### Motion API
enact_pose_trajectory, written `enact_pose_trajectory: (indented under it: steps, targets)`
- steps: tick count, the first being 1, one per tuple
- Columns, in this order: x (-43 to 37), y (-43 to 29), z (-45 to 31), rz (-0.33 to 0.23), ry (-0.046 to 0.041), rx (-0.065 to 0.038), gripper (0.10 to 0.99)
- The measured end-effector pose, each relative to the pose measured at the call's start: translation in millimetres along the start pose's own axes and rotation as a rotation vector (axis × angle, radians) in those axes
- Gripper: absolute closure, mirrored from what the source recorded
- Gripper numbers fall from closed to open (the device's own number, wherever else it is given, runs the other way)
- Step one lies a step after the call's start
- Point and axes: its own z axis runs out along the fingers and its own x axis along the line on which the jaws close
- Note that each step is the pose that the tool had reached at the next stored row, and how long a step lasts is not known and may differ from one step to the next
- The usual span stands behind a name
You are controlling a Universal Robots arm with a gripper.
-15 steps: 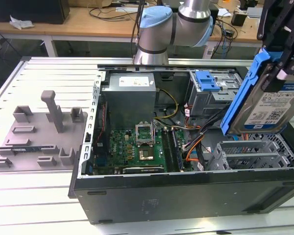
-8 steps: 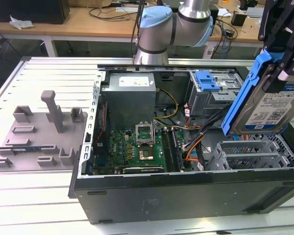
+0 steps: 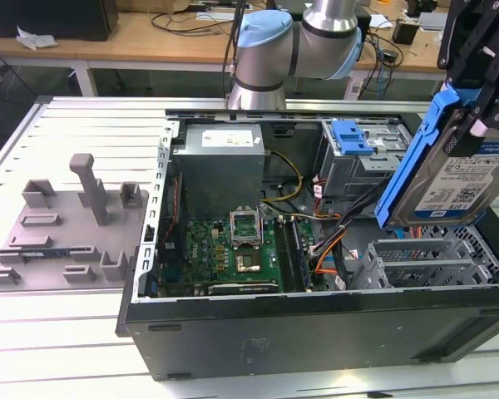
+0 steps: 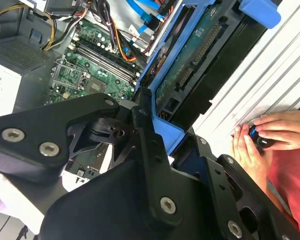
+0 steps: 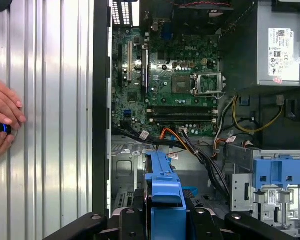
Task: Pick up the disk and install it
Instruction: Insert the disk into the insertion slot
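Observation:
The disk (image 3: 449, 179) is a silver hard drive with a blue-and-white label and a blue carrier frame. It hangs tilted on edge above the open computer case (image 3: 316, 328), at the exterior view's right. My gripper (image 3: 474, 79) is shut on its upper end. In the second wrist view the black fingers (image 4: 145, 135) clamp the blue frame, and the disk (image 4: 190, 65) shows its green circuit side. The first wrist view looks down the carrier's blue edge (image 5: 165, 187) between the gripper (image 5: 165, 220) parts. Below the disk lies a perforated metal bay (image 3: 424, 262) in the case.
Inside the case sit the motherboard (image 3: 233, 249), a grey power supply (image 3: 220, 162), a silver cage with a blue latch (image 3: 353, 137) and loose cables (image 3: 333, 237). A grey fixture (image 3: 66, 224) lies at the exterior view's left. A person's hands (image 5: 2, 120) rest on the ribbed table beside the case.

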Motion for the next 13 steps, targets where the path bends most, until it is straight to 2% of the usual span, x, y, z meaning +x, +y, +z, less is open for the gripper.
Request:
enact_pose_trajectory:
  steps: [6, 13]
  targets:
    - [0.1, -3.9, 1.3, 0.000, 0.0000, 0.000, 0.718]
    - [0.4, -7.1, 8.5, 0.000, 0.0000, 0.000, 0.718]
